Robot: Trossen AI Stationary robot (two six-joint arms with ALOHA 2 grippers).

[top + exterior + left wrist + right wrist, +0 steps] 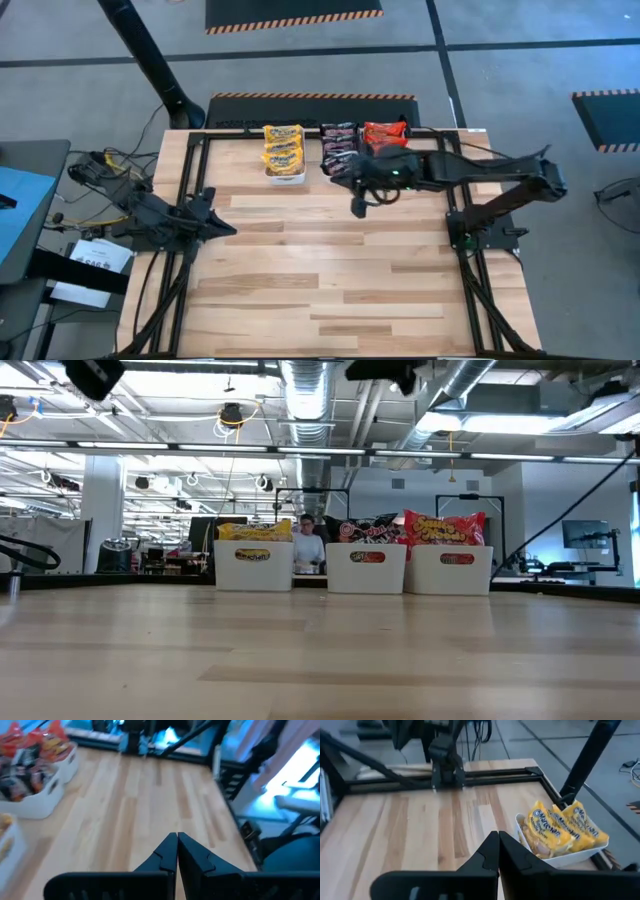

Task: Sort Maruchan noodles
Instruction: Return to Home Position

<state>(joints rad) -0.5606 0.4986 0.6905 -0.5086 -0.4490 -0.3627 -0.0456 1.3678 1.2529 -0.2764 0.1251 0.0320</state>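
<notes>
The Maruchan noodles sit sorted in three white bins along the table's far edge. In the high view these are yellow packets [283, 150], dark packets [338, 148] and red packets [385, 133]. The low view shows the yellow [254, 532], dark [366, 531] and red [444, 527] packets sticking up over the bin rims. My right gripper [357, 207] [498, 841] is shut on nothing and hangs raised just near of the dark bin. My left gripper [228, 229] [177, 842] is shut and moves at the table's left side.
A black frame rail [310, 100] runs behind the bins, with side rails along the table's left and right edges. The wooden tabletop [330, 280] stretches from the bins to the near edge. A person [306, 540] shows far off in the room behind the bins.
</notes>
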